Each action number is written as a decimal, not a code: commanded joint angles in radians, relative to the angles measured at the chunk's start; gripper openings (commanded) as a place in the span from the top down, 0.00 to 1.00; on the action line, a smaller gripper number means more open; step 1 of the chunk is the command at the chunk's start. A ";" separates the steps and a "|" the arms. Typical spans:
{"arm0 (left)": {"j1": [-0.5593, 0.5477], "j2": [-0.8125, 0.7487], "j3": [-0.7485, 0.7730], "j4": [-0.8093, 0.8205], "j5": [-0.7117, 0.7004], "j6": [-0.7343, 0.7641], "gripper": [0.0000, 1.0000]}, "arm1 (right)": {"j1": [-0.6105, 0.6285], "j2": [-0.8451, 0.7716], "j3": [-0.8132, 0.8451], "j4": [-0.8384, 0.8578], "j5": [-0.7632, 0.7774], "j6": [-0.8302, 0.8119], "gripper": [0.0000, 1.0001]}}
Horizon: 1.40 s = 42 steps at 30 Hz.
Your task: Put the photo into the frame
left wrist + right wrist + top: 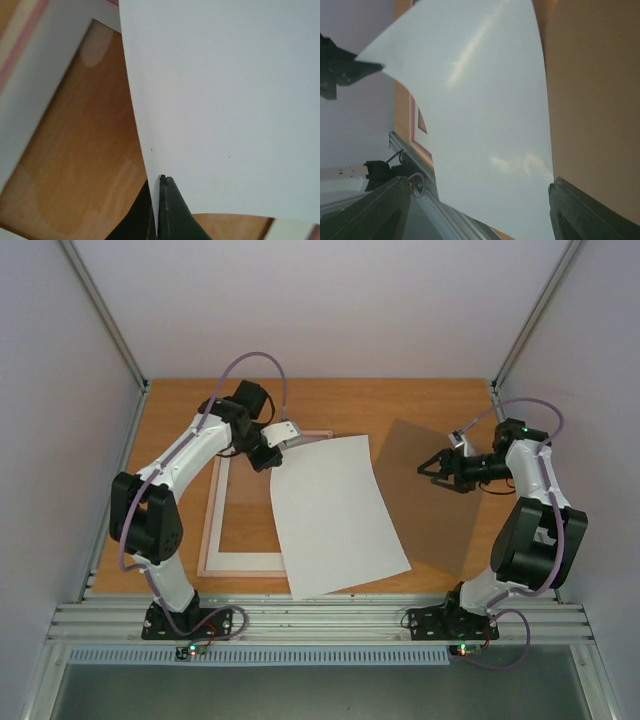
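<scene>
Photo [335,515] white-side up, corner pinched in left end effector [160,183], over frame [207,525].

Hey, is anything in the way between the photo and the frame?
Nothing visible. The left gripper holds the photo by a corner, overlapping the right side of the frame; the brown board lies apart on the right.

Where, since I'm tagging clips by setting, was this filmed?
Probably a lab robot cell: a left arm and right arm bolted to an aluminium rail at a wooden table, enclosed by white walls.
</scene>
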 commanded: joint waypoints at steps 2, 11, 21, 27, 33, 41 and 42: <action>0.008 -0.024 -0.025 0.172 -0.031 0.186 1.00 | 0.077 0.027 -0.051 0.137 -0.036 0.028 0.24; 0.063 -0.031 -0.082 0.248 -0.072 0.393 1.00 | 0.193 0.140 -0.094 0.290 -0.042 0.057 0.32; 0.103 0.017 -0.034 0.241 -0.053 0.505 1.00 | 0.307 0.176 -0.156 0.414 0.043 0.187 0.43; 0.132 -0.021 -0.084 0.225 -0.087 0.592 1.00 | 0.307 0.170 -0.157 0.415 0.055 0.190 0.43; 0.160 -0.056 -0.104 0.206 -0.098 0.668 1.00 | 0.308 0.171 -0.158 0.415 0.048 0.195 0.43; 0.190 -0.083 -0.127 0.199 -0.101 0.739 1.00 | 0.309 0.174 -0.159 0.419 0.043 0.201 0.44; 0.195 -0.083 -0.127 0.198 -0.102 0.744 1.00 | 0.309 0.173 -0.158 0.417 0.044 0.201 0.43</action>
